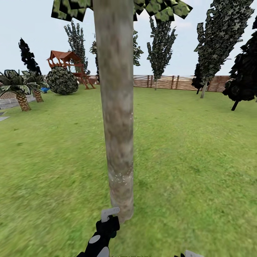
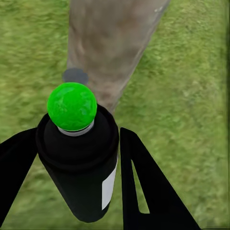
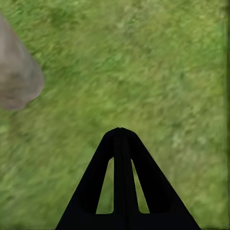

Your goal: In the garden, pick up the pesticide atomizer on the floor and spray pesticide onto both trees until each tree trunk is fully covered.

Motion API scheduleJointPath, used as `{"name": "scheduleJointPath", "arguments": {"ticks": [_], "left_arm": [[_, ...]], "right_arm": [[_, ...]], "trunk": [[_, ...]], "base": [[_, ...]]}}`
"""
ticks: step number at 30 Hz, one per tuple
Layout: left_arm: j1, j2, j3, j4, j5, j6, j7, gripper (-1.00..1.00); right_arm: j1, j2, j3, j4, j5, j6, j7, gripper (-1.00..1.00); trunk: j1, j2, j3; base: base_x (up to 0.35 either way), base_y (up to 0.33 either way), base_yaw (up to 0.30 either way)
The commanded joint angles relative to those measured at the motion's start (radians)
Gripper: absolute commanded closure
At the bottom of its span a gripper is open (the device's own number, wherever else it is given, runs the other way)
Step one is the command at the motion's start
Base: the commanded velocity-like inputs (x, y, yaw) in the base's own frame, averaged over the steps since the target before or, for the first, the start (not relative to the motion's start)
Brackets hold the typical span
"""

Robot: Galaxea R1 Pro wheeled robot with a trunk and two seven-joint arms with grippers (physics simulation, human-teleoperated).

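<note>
A thick grey-brown tree trunk rises straight ahead on the garden lawn, with its mottled green crown at the top edge. Fine white specks of pesticide dot the lower bark. My left gripper is at the trunk's foot, shut on the pesticide atomizer, whose green head faces the bark. In the left wrist view the atomizer is a black bottle with a green top, clamped between the fingers of the left gripper, and the trunk lies just beyond. My right gripper is shut over bare grass, with the trunk off to one side.
A brown slatted fence closes the far side. Dark conifers stand at the right, and a pale-stemmed tree near them. Short palms, a round bush and a red play tower stand at the left. Open grass surrounds the trunk.
</note>
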Motion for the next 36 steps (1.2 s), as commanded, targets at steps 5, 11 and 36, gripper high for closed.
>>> {"name": "scheduleJointPath", "arguments": {"ticks": [5,11,36], "left_arm": [[-0.002,0.000,0.001,-0.057,0.004,0.125,0.034,1.00],[-0.101,-0.008,0.021,-0.384,0.012,0.569,0.232,1.00],[-0.910,-0.153,0.160,-0.380,0.703,0.818,0.835,1.00]], "right_arm": [[-0.001,0.000,-0.001,0.001,-0.008,-0.005,0.000,1.00],[-0.001,0.001,-0.001,0.003,-0.009,-0.005,0.000,1.00],[-0.002,0.002,0.001,0.018,-0.007,-0.004,0.000,1.00]], "trunk": [[0.000,-0.002,-0.002],[0.000,-0.002,-0.002],[0.000,-0.002,-0.002]], "base": [[-0.027,0.028,-0.072],[-0.002,0.002,-0.005],[0.000,0.000,0.000]]}}
